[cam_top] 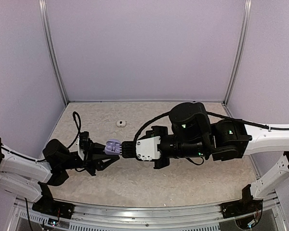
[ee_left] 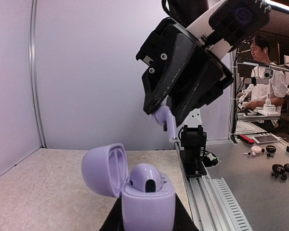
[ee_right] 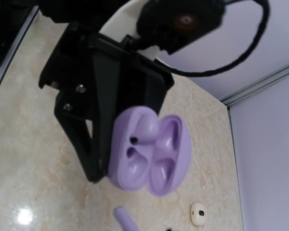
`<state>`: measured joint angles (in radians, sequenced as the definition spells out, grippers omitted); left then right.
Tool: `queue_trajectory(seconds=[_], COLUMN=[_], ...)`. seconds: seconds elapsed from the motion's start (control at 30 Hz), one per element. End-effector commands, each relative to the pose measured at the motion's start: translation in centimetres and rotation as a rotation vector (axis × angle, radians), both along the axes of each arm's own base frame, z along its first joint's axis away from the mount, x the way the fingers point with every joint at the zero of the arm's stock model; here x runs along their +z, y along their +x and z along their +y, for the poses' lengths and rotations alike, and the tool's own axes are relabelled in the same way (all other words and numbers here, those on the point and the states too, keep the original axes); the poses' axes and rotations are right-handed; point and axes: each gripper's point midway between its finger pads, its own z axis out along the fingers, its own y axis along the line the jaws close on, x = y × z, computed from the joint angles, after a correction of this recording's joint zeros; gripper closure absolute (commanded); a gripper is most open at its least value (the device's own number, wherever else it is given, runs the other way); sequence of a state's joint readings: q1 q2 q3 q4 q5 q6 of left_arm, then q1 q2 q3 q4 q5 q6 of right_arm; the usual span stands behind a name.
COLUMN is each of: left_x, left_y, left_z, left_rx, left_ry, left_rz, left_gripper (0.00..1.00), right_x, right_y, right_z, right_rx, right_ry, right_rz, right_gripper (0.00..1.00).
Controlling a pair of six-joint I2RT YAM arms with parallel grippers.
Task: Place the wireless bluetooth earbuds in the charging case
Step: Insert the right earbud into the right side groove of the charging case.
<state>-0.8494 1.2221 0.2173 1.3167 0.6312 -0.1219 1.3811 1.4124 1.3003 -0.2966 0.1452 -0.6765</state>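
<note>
My left gripper (cam_top: 104, 151) is shut on the base of the lilac charging case (ee_left: 147, 204), holding it above the table with its lid (ee_left: 102, 169) swung open to the back. One lilac earbud (ee_left: 145, 179) sits in a slot of the case (ee_right: 149, 149). The slot beside it (ee_right: 136, 166) is empty. My right gripper (ee_left: 164, 109) hangs just above the case, shut on a second lilac earbud (ee_left: 169, 127) with its stem pointing down. In the right wrist view only that stem (ee_right: 125, 220) shows at the bottom edge. From above, the two grippers meet at the case (cam_top: 113, 147).
A small cream pebble-like object (cam_top: 121, 123) lies on the beige tabletop (cam_top: 149, 115) behind the grippers, also in the right wrist view (ee_right: 198, 214). Lilac walls enclose the table on three sides. A metal rail (ee_left: 216, 202) runs along the near edge.
</note>
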Motion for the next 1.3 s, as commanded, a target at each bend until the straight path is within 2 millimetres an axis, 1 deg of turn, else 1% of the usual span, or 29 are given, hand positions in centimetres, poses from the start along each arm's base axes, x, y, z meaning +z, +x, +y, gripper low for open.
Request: queue_trajectory(seconds=[0.0, 0.63, 0.97, 1.1, 1.27], left_x=[1.1, 0.4, 0.0, 0.0, 0.0], left_y=[-0.3, -0.4, -0.5, -0.5, -0.5], left_z=[-0.5, -1.3, -2.2, -2.2, -2.2], left_rx=[-0.055, -0.076, -0.069, -0.065, -0.063], left_ry=[-0.025, -0.002, 0.034, 0.033, 0.033], left_rz=[-0.005, -0.001, -0.027, -0.031, -0.037], left_gripper=[0.96, 0.96, 0.96, 0.96, 0.96], right_x=[0.1, -0.7, -1.3, -1.3, -1.6], right_y=[0.1, 0.1, 0.2, 0.0, -1.0], right_z=[0.6, 2.0, 2.4, 2.4, 2.5], right_rx=[0.002, 0.020, 0.019, 0.032, 0.085], right_ry=[-0.033, -0.078, -0.089, -0.093, -0.104], right_rz=[-0.052, -0.091, -0.083, -0.077, -0.063], right_gripper=[0.92, 0.92, 0.92, 0.92, 0.92])
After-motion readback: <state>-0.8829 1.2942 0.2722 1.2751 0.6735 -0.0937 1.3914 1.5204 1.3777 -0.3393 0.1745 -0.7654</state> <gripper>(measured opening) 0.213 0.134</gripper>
